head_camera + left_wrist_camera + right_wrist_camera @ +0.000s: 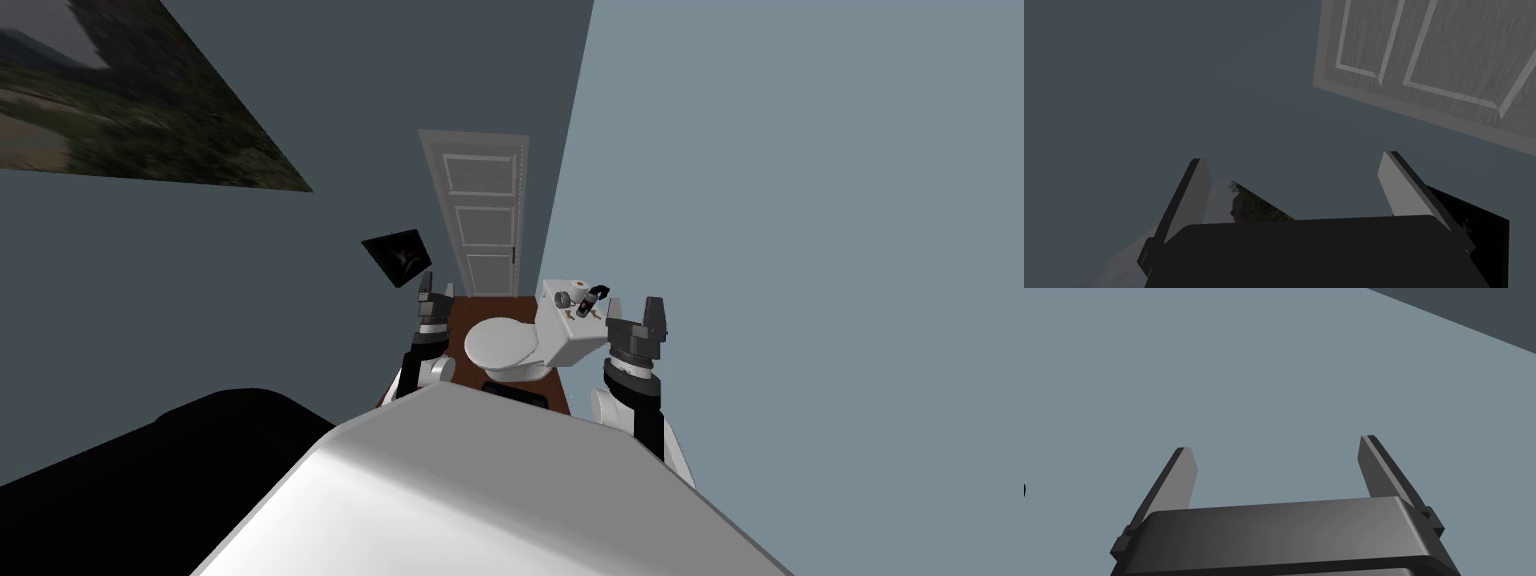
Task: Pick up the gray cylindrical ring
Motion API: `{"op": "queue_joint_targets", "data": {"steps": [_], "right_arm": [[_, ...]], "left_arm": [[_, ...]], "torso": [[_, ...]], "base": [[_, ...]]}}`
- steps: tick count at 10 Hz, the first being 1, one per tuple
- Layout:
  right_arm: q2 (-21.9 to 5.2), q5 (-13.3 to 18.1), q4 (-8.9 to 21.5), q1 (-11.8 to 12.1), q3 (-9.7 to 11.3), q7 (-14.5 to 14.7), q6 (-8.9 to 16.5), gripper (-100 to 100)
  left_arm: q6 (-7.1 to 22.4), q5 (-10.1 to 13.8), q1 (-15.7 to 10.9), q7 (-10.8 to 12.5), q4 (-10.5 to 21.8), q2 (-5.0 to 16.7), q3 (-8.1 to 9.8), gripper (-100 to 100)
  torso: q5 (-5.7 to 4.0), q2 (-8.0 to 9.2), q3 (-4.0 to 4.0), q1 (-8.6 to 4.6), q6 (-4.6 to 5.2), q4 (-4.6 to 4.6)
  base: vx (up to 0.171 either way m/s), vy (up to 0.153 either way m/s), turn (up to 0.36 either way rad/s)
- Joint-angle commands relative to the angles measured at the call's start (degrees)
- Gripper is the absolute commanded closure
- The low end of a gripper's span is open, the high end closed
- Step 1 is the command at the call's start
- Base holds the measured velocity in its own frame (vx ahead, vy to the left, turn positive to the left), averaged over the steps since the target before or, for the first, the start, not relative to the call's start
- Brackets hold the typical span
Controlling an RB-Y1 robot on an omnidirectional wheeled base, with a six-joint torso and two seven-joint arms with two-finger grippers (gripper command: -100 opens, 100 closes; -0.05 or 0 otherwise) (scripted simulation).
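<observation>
Nothing is grasped yet. The white toilet [505, 345] sits at frame centre. The left pincer [1294, 160] and right pincer [1276, 444] flank it, both spread and empty. The small gray cylindrical ring [563, 298] lies on the tank lid [552, 316], just right of centre. Reaching, pinching and lifting are all left to do.

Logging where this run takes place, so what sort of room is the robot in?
Most likely a small bathroom: a white toilet with its lid down stands right in front, joined to its boxy tank, and a pale panelled door closes the narrow space beyond.
</observation>
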Motion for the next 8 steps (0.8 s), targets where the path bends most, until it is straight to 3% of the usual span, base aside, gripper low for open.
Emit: {"op": "queue_joint_targets", "data": {"steps": [1,4,8], "right_arm": [[-1.71,-1.23,1.14,-0.91,-0.33,-1.0,1.56,-100],[-3.57,-4.07,3.83,-2.9,-1.18,-3.32,5.1,-100],[-5.22,-9.58,8.97,-6.58,-2.97,-7.82,11.78,-100]], "left_arm": [[0.0,0.0,0.0,0.0,0.0,0.0,0.0,0],[0.0,0.0,0.0,0.0,0.0,0.0,0.0,0],[0.0,0.0,-0.01,0.0,0.0,0.0,0.0,0]], "torso": [[0.0,0.0,0.0,0.0,0.0,0.0],[0.02,0.14,0.08,0.08,0.0,0.03],[0.03,0.27,0.16,0.13,0.0,0.06]], "base": [[-0.02,0.013,-0.029],[-0.044,0.027,-0.039],[-0.073,0.036,-0.05]]}}
